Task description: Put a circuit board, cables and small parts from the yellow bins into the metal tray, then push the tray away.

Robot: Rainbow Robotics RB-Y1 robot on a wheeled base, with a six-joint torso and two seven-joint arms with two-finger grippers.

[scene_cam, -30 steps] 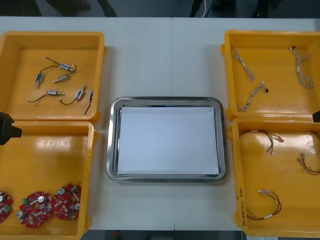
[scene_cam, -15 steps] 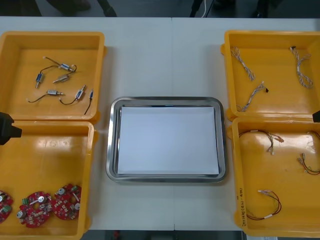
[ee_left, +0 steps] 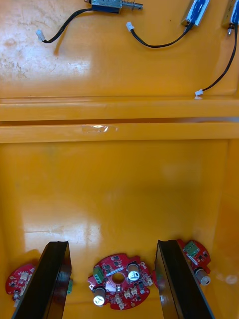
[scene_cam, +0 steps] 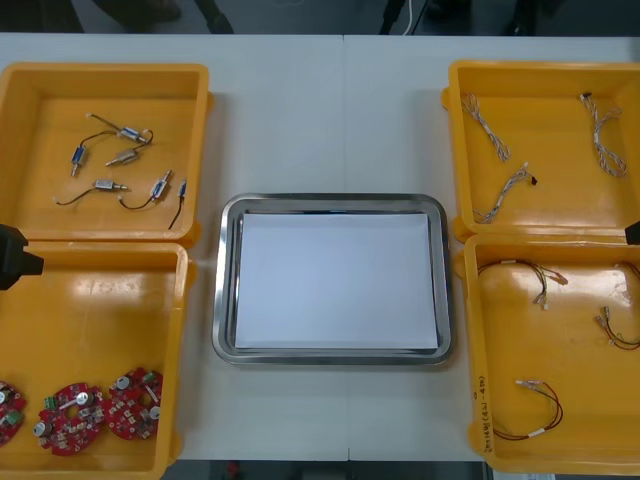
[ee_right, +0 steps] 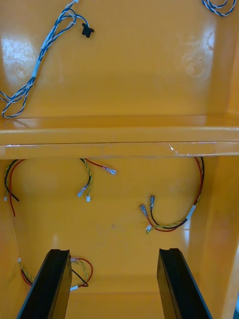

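The metal tray (scene_cam: 224, 300), white inside, lies mid-table between the yellow bins. Three round red circuit boards (scene_cam: 72, 418) rest in the near left bin (scene_cam: 90, 300). My left gripper (ee_left: 112, 279) is open above that bin, with one circuit board (ee_left: 118, 287) between its fingers (ee_left: 52, 279) and the bin floor. Small metal parts (scene_cam: 120, 160) with black cables lie in the far left bin. My right gripper (ee_right: 113, 284) hangs open over the near right bin (scene_cam: 560, 350), above red and yellow cables (ee_right: 172, 222). Twisted blue and white cables (scene_cam: 500, 150) lie in the far right bin.
The left arm (scene_cam: 15, 255) shows at the table's left edge, the right arm (scene_cam: 633, 232) at the right edge. Bare table (scene_cam: 330, 120) lies beyond the tray. Bin walls (ee_right: 119, 137) separate near and far bins on each side.
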